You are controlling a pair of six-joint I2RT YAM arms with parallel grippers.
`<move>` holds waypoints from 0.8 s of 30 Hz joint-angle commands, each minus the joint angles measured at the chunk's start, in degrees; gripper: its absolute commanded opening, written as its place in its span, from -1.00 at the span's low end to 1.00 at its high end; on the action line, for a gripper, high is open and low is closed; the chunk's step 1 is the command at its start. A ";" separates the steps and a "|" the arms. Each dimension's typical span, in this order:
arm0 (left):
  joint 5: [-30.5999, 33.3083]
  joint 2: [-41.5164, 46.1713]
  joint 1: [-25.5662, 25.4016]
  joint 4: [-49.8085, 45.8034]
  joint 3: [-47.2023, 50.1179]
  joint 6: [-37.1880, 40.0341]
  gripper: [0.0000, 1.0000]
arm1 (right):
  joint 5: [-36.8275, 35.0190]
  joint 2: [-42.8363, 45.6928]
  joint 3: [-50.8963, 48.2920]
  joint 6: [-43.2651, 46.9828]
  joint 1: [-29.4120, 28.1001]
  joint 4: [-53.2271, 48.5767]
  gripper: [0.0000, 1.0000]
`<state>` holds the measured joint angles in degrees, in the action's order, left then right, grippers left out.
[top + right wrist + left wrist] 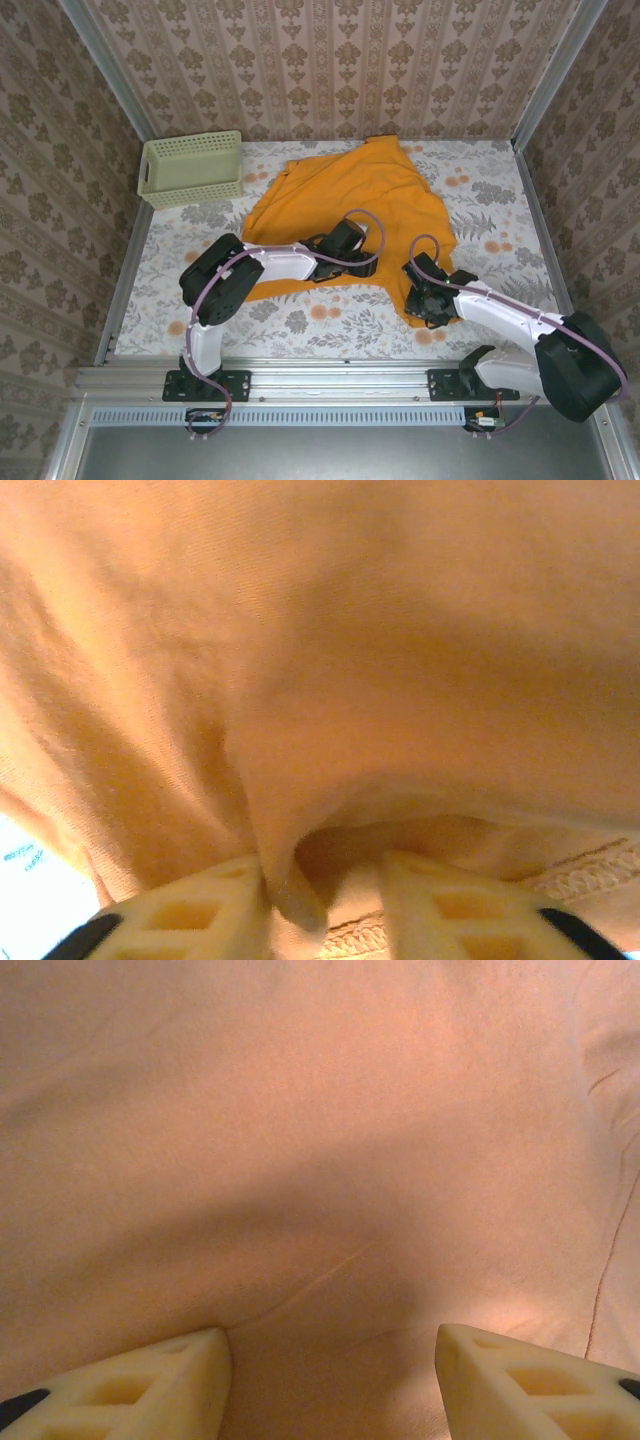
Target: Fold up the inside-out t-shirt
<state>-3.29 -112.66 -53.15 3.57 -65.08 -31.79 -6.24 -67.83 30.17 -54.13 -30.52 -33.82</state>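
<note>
From above, we cannot see how either hand stands: the left hand [340, 252] is covered by its own wrist housing over the inside-out t-shirt [350, 190], and the right hand [432, 298] hides its tips under its own body at the shirt's near corner. In the left wrist view the two fingers [160, 1385] are cut off by the bottom edge, and cloth runs past every side. In the right wrist view the fingers [190, 915] are cropped too. A blurred fold [290, 885] hangs between them, and we cannot tell whether it is pinched. The stitched hem [590, 865] leaves the frame at the right.
</note>
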 commanded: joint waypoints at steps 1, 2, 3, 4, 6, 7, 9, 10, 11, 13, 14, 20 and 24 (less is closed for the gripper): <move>0.05 0.12 0.59 -2.70 2.49 -1.31 0.17 | -4.53 -0.93 2.34 -0.41 -1.16 -3.97 -0.65; 0.41 0.24 0.59 -2.85 2.58 -1.26 0.17 | -5.55 -0.94 3.03 -0.36 -1.58 -4.94 -0.74; 0.91 0.32 0.65 -3.15 2.73 -1.25 0.17 | -6.32 -0.72 3.71 -0.32 -2.10 -6.07 -0.80; 1.25 0.35 0.60 -3.22 2.83 -1.18 0.17 | -7.15 -0.48 4.27 -0.32 -2.46 -7.37 -0.86; 2.27 0.34 0.59 -3.68 2.88 -1.25 0.17 | -9.66 0.60 5.79 -0.91 -3.69 -11.17 -0.94; 2.60 0.27 0.59 -3.85 2.94 -1.34 0.17 | -10.77 1.34 6.38 -1.18 -4.47 -12.94 -0.95; 3.24 0.23 0.61 -4.19 2.94 -1.45 0.17 | -12.63 2.88 7.62 -2.05 -5.90 -16.65 -0.93; 3.44 0.25 0.63 -4.30 2.88 -1.51 0.17 | -13.04 3.50 7.95 -2.63 -6.47 -18.03 -0.92; 3.70 0.26 0.60 -4.37 2.94 -1.61 0.18 | -13.31 4.12 8.19 -3.56 -7.25 -19.39 -0.90; 3.85 0.34 0.59 -4.46 2.90 -1.59 0.18 | -13.43 5.19 7.86 -6.14 -8.82 -21.37 -0.90; 3.98 0.42 0.62 -4.54 2.85 -1.61 0.18 | -13.09 5.72 7.35 -7.52 -10.01 -21.80 -0.89; 4.17 2.27 0.60 -4.22 3.96 -1.21 0.19 | -9.69 5.26 5.33 -10.30 -12.91 -20.32 -0.42; 3.45 6.05 0.55 -5.26 4.59 -0.09 0.22 | -11.51 5.71 9.90 -5.61 -11.36 -22.48 0.03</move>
<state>-0.80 -109.71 -53.15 3.16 -61.91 -31.99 -16.14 -62.52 36.69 -61.56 -42.81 -52.51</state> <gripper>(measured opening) 0.605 0.494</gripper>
